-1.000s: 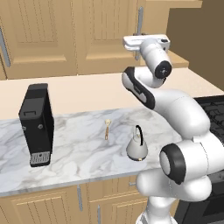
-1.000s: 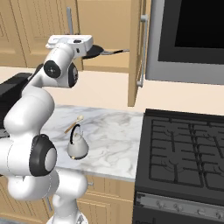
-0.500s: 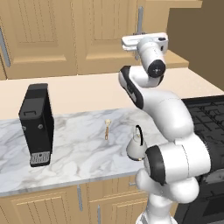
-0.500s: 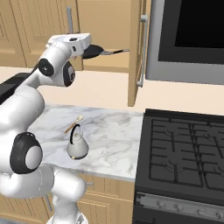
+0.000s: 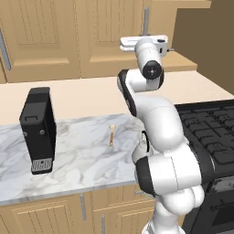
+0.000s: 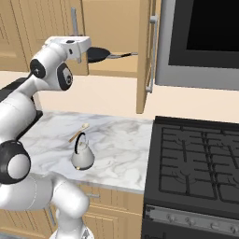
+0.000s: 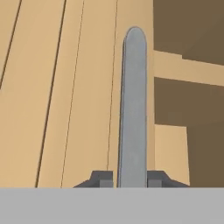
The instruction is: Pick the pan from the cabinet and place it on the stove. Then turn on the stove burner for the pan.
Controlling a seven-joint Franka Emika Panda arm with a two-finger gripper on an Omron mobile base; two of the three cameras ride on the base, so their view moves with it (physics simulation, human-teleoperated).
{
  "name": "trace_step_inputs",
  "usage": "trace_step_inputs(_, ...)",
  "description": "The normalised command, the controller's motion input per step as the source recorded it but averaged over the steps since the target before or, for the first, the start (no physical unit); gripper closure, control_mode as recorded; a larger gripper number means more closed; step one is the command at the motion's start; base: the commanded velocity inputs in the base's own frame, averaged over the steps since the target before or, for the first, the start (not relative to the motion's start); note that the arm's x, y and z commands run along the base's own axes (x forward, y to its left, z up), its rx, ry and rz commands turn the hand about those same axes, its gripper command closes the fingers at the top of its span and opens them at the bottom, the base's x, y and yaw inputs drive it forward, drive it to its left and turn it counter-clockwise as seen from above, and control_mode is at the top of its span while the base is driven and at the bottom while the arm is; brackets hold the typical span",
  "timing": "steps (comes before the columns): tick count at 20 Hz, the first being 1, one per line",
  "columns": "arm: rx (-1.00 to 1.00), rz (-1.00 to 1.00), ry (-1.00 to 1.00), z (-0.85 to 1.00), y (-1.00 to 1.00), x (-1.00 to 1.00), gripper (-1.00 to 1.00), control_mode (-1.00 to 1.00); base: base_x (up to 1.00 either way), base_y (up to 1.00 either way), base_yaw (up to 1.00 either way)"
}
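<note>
The black pan (image 6: pixel 99 55) lies on the shelf of the tan wall cabinet (image 6: pixel 116 71), its handle pointing right; the cabinet's right door (image 6: pixel 144 56) stands open. My gripper (image 7: pixel 132 179) is shut on the long grey bar handle (image 7: pixel 133 109) of the cabinet's left door, one fingertip (image 7: pixel 103 178) on each side of the bar. From the base cameras the hand (image 6: pixel 78 52) (image 5: pixel 147 40) sits at the lower end of that handle (image 5: pixel 146 18), just left of the pan. The black stove (image 6: pixel 196 158) (image 5: pixel 210 132) is low at the right.
A silver kettle (image 6: pixel 83 156) and a small wooden spoon (image 6: pixel 78 132) rest on the marble counter (image 5: pixel 82 160). A black coffee machine (image 5: pixel 39 128) stands at the counter's left. A microwave (image 6: pixel 205 42) hangs over the stove.
The hand has stayed at the door handle while the arm's elbow swung nearer the base. The fingers have drawn in tighter on the bar.
</note>
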Motion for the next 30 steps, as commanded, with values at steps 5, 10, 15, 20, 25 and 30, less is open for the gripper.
trace_step_inputs(5,0.0,0.14,0.0,0.04,0.01,-0.07,1.0,-1.0,0.0,0.0,0.0)
trace_step_inputs(10,0.0,0.1,0.0,0.24,0.22,-0.34,1.0,-1.0,0.0,0.0,0.0)
trace_step_inputs(15,0.0,0.02,0.01,0.44,0.37,-0.58,1.0,-1.0,0.0,0.0,0.0)
trace_step_inputs(20,0.0,0.0,0.05,0.54,0.46,-0.61,1.0,-1.0,0.0,0.0,0.0)
trace_step_inputs(25,0.0,-0.01,0.04,0.49,0.45,-0.65,1.0,-1.0,0.0,0.0,0.0)
trace_step_inputs(30,0.0,-0.04,0.03,0.39,0.4,-0.7,1.0,-1.0,0.0,0.0,0.0)
